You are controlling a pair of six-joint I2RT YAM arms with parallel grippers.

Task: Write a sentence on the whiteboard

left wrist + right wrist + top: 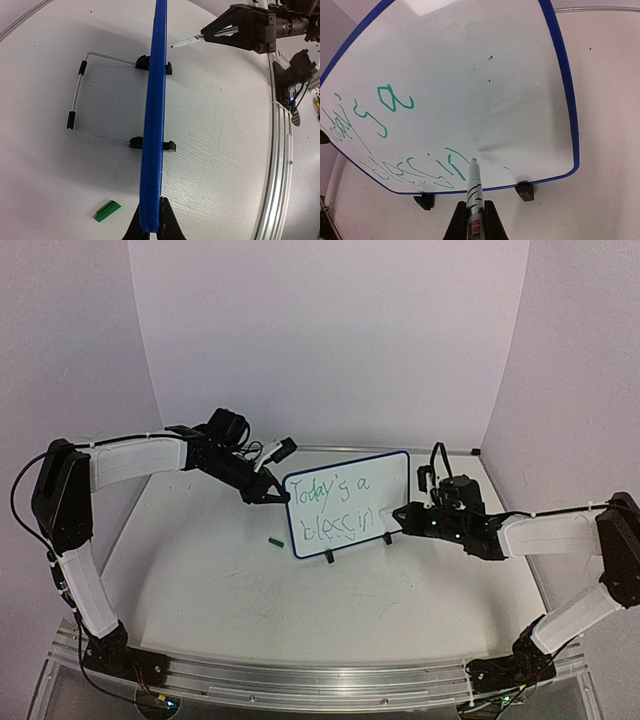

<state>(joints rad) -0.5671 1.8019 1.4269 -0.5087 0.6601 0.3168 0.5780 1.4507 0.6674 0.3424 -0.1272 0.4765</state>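
Standing on the worktop (220,580), the whiteboard (390,472) is clamped by the left tool (151,220) while the sentence (330,490) is finished with the marker (474,180) gripped in the right tool (473,206), one last letter seemingly needed.

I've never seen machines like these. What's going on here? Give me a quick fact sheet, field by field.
board: whiteboard stands upright
writing: green sentence, "Today's a" over a second line that looks like "blessin"
left end effector: shut on the whiteboard's left edge
right end effector: shut on a marker, tip at the second line's end
loose item: green cap on the table, left of the whiteboard
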